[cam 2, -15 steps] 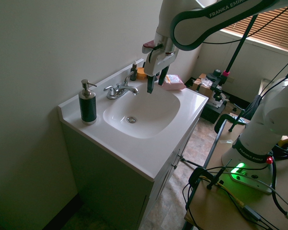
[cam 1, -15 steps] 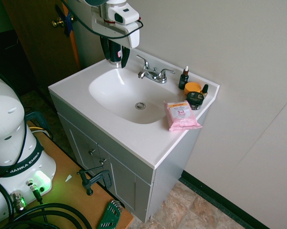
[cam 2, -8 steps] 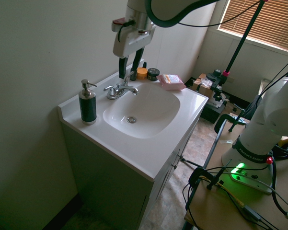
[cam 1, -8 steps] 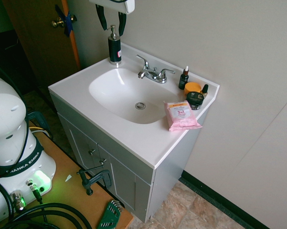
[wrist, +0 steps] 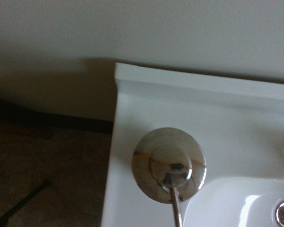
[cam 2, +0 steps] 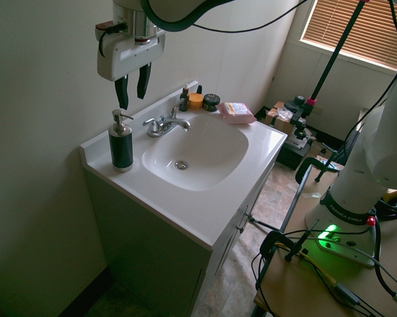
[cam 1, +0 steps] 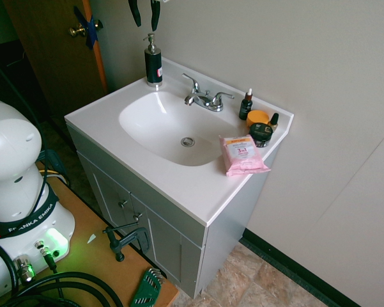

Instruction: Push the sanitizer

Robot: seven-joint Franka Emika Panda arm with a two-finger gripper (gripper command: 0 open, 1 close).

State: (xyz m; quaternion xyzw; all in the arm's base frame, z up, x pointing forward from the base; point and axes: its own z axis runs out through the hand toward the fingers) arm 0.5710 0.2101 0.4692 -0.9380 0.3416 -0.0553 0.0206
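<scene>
The sanitizer (cam 2: 121,143) is standing upright on the tabletop (cam 2: 191,211), in the back corner beside the basin (cam 2: 197,157), on the faucet's (cam 2: 165,123) far side from the other toiletries. The hand (cam 2: 133,92) is hanging in the air above it, pointing straight down, its two dark fingers (cam 2: 122,92) spread apart and gripping nothing; there is clear air between the fingertips and the silver pump head. In the wrist view the pump head (wrist: 169,171) is showing from directly above as a shiny round disc, near the tabletop's raised back edge. At the opposite back corner a dropper bottle (cam 1: 245,105), an orange lid (cam 1: 258,118) and a dark jar (cam 1: 261,134) are sitting close together, and a pink wipes pack (cam 1: 242,154) is lying just in front of them.
</scene>
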